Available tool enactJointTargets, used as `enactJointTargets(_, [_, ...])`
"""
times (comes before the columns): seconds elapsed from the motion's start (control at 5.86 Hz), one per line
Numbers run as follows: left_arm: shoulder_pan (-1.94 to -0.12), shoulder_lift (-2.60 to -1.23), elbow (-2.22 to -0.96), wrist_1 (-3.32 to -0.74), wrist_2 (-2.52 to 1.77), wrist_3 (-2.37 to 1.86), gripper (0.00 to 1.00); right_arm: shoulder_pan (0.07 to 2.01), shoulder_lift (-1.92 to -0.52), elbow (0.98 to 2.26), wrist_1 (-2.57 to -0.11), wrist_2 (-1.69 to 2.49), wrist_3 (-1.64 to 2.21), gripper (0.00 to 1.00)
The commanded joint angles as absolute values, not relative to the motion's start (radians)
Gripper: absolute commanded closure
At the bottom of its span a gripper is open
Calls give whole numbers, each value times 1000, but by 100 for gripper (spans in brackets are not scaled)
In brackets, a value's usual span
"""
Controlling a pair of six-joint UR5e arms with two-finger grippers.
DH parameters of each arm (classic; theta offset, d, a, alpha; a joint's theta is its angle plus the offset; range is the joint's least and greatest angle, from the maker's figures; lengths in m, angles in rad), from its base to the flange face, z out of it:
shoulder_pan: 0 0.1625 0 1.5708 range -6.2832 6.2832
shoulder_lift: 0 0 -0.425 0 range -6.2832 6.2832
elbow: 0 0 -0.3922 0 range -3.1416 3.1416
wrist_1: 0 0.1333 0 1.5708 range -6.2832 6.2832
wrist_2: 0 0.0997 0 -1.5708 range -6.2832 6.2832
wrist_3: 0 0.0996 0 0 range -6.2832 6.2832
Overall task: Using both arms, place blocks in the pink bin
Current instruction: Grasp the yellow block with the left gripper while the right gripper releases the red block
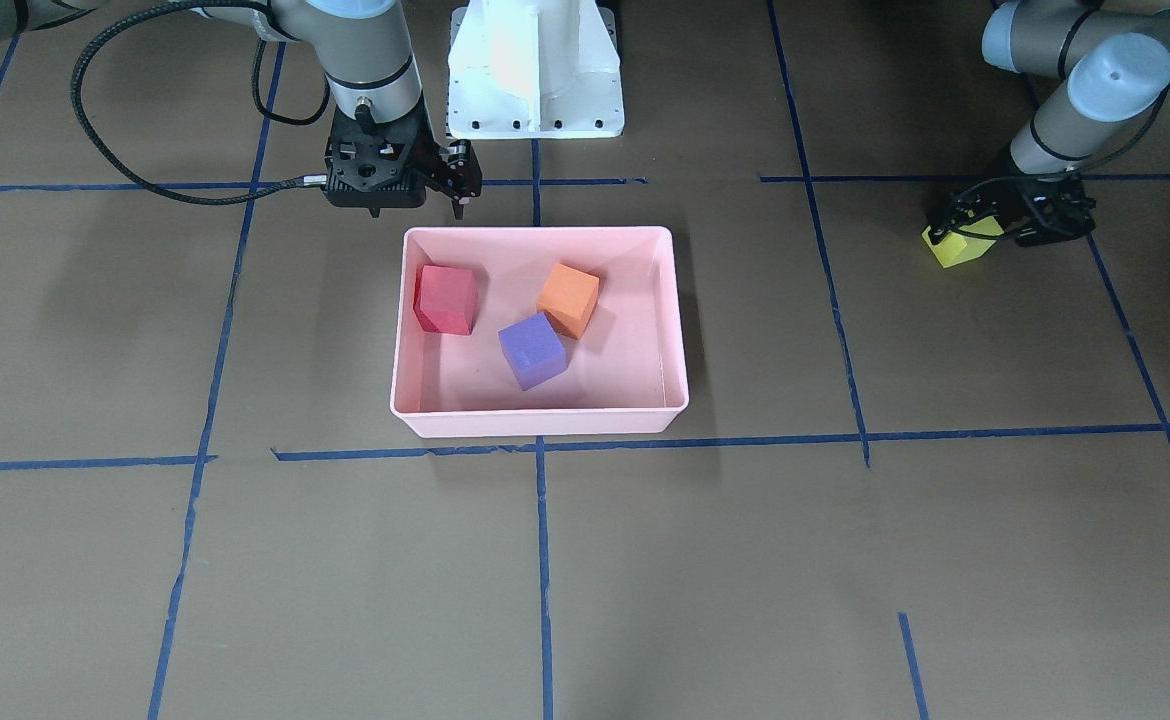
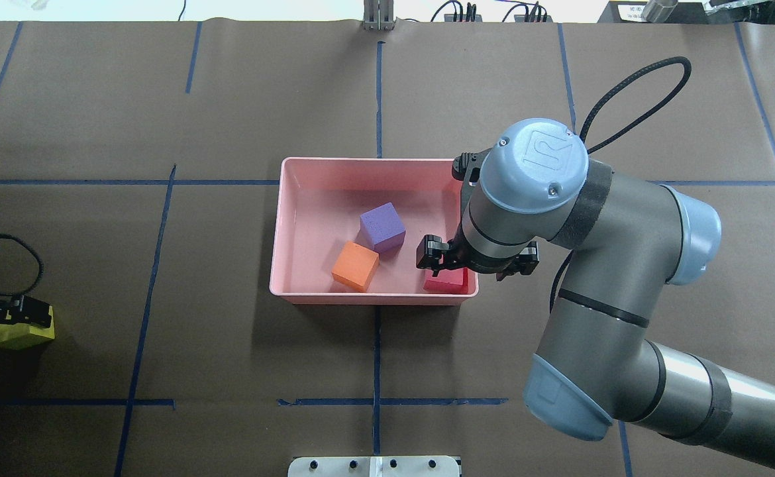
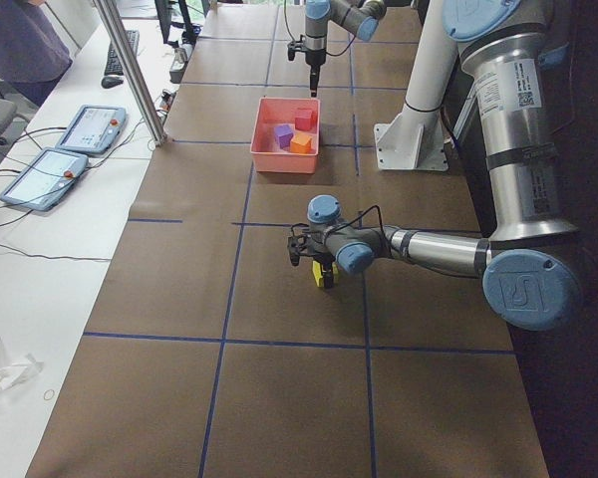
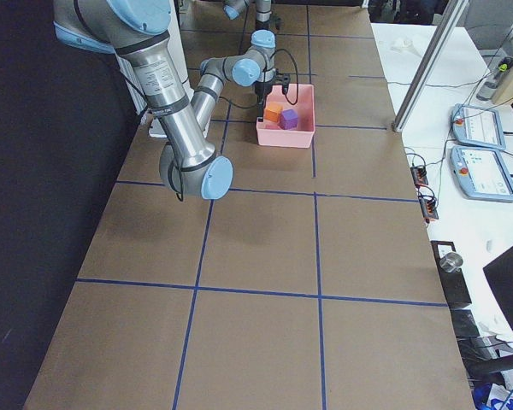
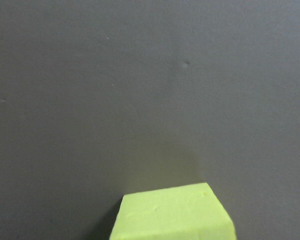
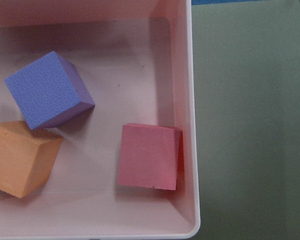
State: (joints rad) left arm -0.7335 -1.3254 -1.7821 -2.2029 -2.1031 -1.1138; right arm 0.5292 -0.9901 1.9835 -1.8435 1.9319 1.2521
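Observation:
The pink bin (image 1: 535,232) sits mid-table and holds the red block (image 1: 445,298), the orange block (image 1: 568,298) and the purple block (image 1: 532,348). My right gripper (image 2: 479,262) hangs open and empty above the bin's corner nearest the robot, over the red block (image 2: 446,283). The right wrist view shows the red block (image 6: 147,156) lying against the bin wall (image 6: 190,125). My left gripper (image 1: 975,232) is far off to the robot's left, low at the table, open over the yellow-green block (image 1: 960,247). That block also shows in the left wrist view (image 5: 172,215).
The white pedestal base (image 1: 535,70) stands just behind the bin on the robot's side. Blue tape lines (image 1: 540,560) grid the brown table cover. Tablets and cables lie on a white bench (image 3: 60,159) beyond the table's far edge.

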Motion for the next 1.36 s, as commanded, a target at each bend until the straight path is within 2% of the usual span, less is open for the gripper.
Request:
enactJointTargets(0.0, [-723, -1335, -1767, -2207, -2102, -1109, 35, 529, -991, 1986, -1844, 1928, 1252, 0])
enactJointTargets(0.17, [-724, -1332, -1770, -2229, -2105, -1105, 50, 528, -991, 1987, -1844, 1928, 1252, 0])
enactJointTargets(0.68, [-741, -1339, -1928, -2223, -2105, -1111, 51, 538, -991, 1999, -1844, 1928, 1229, 0])
enactJointTargets(0.85, [-761, -1386, -1963, -2221, -2102, -1112, 51, 541, -1012, 2020, -1842, 1930, 1192, 0])
enactJointTargets(1.19, [-769, -1588, -1968, -2135, -2102, -1115, 49, 602, -1061, 2042, -1839, 1940, 1042, 0])
